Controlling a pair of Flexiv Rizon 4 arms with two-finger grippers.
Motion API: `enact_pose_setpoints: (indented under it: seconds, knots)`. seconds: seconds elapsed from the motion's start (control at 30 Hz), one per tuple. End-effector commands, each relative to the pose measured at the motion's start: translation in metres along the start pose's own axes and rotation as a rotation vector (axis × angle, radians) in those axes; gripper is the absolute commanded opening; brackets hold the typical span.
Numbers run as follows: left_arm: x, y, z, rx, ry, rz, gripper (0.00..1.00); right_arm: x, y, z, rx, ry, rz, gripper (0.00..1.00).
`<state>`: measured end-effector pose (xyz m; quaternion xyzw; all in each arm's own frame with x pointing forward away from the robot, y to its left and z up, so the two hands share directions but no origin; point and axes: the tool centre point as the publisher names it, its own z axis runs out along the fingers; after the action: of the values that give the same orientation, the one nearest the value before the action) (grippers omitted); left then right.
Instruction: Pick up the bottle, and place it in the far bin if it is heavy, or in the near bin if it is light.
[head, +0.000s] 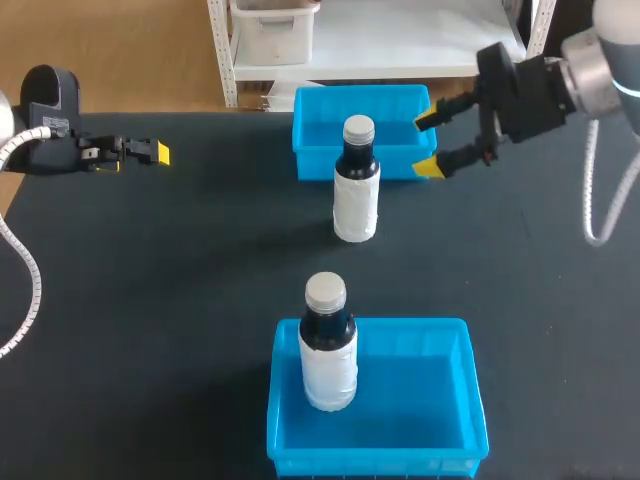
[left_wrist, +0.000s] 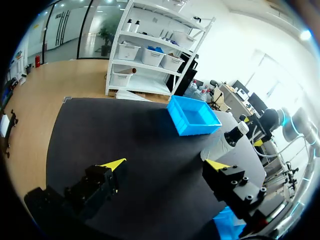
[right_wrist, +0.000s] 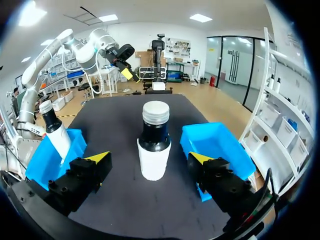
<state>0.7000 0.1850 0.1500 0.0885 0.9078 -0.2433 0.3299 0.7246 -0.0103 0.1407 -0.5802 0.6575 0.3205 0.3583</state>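
Note:
A dark bottle (head: 357, 180) with a white label and grey cap stands upright on the black table, just in front of the far blue bin (head: 318, 128). My right gripper (head: 432, 140) hangs open to its right, over that bin's front right corner. In the right wrist view the bottle (right_wrist: 154, 142) stands ahead of the open fingers, untouched by them. A second, similar bottle (head: 328, 345) stands upright inside the near blue bin (head: 420, 390). My left gripper (head: 158, 152) is at the table's far left and holds nothing; the left wrist view shows this gripper (left_wrist: 165, 165) open over bare table.
The black table (head: 180, 280) spreads wide between the two bins and to the left. In the left wrist view the far bin (left_wrist: 192, 115) and the first bottle (left_wrist: 230, 140) lie ahead, well away from the fingers.

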Motion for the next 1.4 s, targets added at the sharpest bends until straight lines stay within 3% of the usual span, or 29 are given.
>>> enact_pose_setpoints:
  seconds: [0.03, 0.6, 1.4]
  knots:
    - [0.000, 0.000, 0.000, 0.000, 0.000, 0.000, 1.00, -0.004, -0.021, 0.021, -0.106, -0.002, -0.013, 1.00]
    - [0.000, 0.000, 0.000, 0.000, 0.000, 0.000, 1.00, -0.020, -0.007, 0.057, -0.180, -0.030, -0.023, 1.00]
    - [0.000, 0.000, 0.000, 0.000, 0.000, 0.000, 1.00, -0.028, -0.005, 0.080, -0.166, -0.049, 0.000, 1.00]
